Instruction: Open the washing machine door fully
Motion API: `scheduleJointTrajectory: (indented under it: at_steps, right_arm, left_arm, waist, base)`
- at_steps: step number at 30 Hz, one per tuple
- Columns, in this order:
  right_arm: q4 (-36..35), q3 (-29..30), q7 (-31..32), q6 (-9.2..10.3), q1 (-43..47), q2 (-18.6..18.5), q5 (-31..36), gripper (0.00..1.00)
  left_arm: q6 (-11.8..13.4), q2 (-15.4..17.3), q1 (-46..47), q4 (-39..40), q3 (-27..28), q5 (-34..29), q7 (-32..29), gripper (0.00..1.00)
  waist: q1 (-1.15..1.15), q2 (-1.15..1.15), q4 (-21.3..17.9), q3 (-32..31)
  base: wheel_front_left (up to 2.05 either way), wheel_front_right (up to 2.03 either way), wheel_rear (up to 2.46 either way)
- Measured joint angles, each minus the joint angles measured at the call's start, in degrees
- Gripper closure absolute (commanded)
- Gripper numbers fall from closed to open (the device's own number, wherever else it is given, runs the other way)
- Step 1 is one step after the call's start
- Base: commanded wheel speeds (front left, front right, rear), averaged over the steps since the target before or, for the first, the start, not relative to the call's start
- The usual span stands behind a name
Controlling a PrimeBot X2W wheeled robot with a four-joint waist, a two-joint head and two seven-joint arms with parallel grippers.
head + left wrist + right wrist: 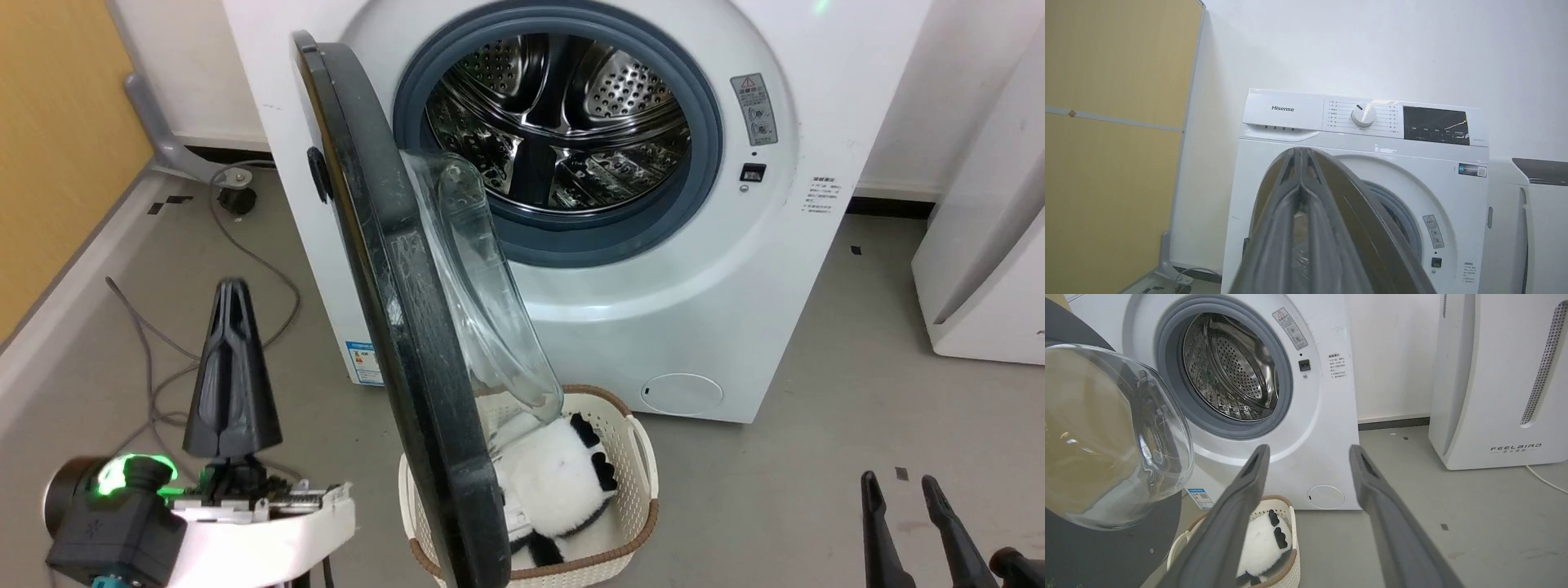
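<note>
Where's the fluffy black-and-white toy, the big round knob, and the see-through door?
fluffy toy (555, 474), head view, on its white furry body.
knob (1363, 115), left wrist view, on the white dial's front face.
washing machine door (1106, 433), right wrist view, on its bulging clear glass bowl.

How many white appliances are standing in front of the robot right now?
2. The washing machine is straight ahead against the wall, and a second white unit stands on the floor to its right. More could be outside the views.

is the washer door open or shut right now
Open: the washing machine door stands swung out, leaving the steel drum and grey ring exposed.
</note>
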State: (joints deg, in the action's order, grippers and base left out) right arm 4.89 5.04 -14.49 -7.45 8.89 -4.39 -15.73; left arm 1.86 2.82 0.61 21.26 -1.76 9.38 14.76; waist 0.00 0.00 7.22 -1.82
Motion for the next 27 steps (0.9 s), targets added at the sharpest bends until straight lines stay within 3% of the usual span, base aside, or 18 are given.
scheduleJointTrajectory:
  at_steps: [12, 19, 27]
  right_arm:
    - [1.4, -0.4, 0.0, 0.00, 0.0, 0.2, -0.5, 0.00]
    - [2.0, -0.1, 0.0, 0.01, 0.0, 0.4, -0.5, 0.00]
    - [2.4, -0.1, 0.0, 0.00, 0.0, 0.7, -0.5, 0.00]
  left_arm:
    - [-1.3, 0.0, 1.4, 0.7, -10.1, -0.2, -2.1, 1.00]
    - [-3.0, 0.0, -0.7, 2.4, -17.8, -0.3, -10.3, 1.00]
    - [-2.9, 0.0, -4.8, -1.7, -24.0, 1.0, -22.0, 1.00]
  waist:
    - [0.00, 0.00, -0.4, -0.1]
    - [0.00, 0.00, 0.3, -0.1]
    - [0.00, 0.00, 1.1, -0.1]
  base:
    - [0.00, 0.00, 0.00]
    - [0.00, 0.00, 0.00]
    - [0.00, 0.00, 0.00]
